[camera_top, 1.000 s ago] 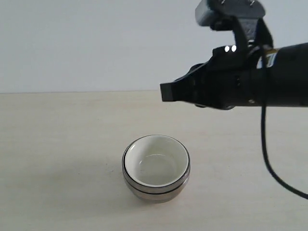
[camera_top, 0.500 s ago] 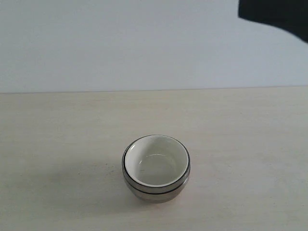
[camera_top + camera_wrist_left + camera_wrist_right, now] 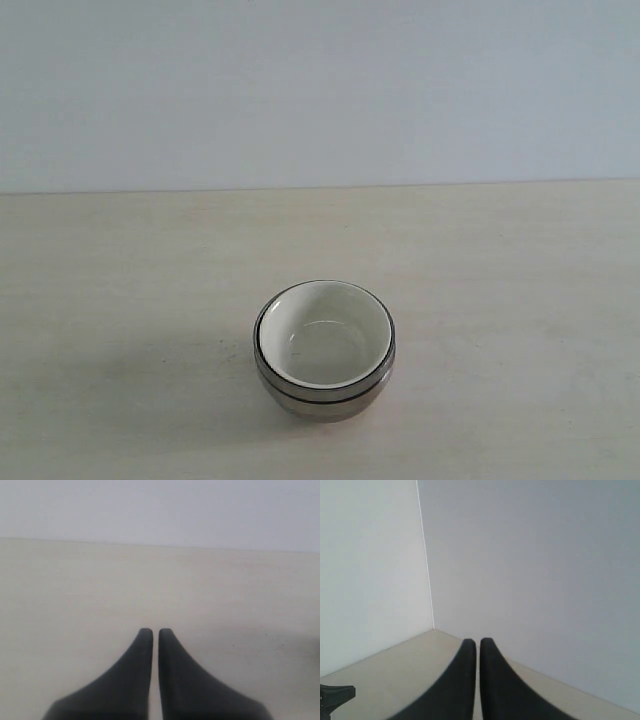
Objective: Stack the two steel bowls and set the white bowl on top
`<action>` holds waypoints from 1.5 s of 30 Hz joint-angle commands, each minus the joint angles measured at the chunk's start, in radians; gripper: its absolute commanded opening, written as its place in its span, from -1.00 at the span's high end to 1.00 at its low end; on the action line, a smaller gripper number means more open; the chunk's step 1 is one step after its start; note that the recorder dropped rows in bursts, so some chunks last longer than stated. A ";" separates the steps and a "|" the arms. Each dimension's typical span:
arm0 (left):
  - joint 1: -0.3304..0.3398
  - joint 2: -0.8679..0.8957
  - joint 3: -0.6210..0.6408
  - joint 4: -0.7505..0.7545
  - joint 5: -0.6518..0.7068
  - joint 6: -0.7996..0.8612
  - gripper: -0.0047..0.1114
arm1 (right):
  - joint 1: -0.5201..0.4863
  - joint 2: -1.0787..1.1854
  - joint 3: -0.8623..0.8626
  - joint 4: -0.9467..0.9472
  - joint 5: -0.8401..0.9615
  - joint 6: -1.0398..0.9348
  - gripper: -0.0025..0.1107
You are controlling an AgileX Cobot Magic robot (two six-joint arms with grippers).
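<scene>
White bowl (image 3: 322, 345) looks glossy cream ceramic; steel bowls (image 3: 320, 398) are shiny polished metal; worktop (image 3: 120, 270) matt, pale, wood-grained

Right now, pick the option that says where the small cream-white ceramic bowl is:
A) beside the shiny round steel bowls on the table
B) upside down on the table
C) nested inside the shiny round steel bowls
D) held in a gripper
C: the exterior view shows the cream-white ceramic bowl upright inside the steel bowls, while the left gripper and the right gripper are shut and hold nothing.
</scene>
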 commanded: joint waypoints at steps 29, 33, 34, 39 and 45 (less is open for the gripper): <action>-0.005 -0.003 0.003 0.000 -0.007 -0.005 0.85 | -0.607 -0.369 0.294 -0.058 -0.028 0.041 0.96; -0.005 -0.003 0.003 0.000 -0.007 -0.005 0.85 | -0.607 -0.369 0.442 -0.031 -0.188 0.096 0.96; -0.005 -0.003 0.003 0.000 -0.007 -0.005 0.85 | -0.607 -0.369 0.468 -0.015 -0.215 0.115 0.96; -0.005 -0.003 0.003 0.000 -0.007 -0.005 0.85 | -0.607 -0.369 0.626 0.048 -0.347 0.171 0.96; -0.005 -0.003 0.003 0.000 -0.007 -0.005 0.85 | -0.607 -0.369 0.787 0.066 -0.442 0.187 0.96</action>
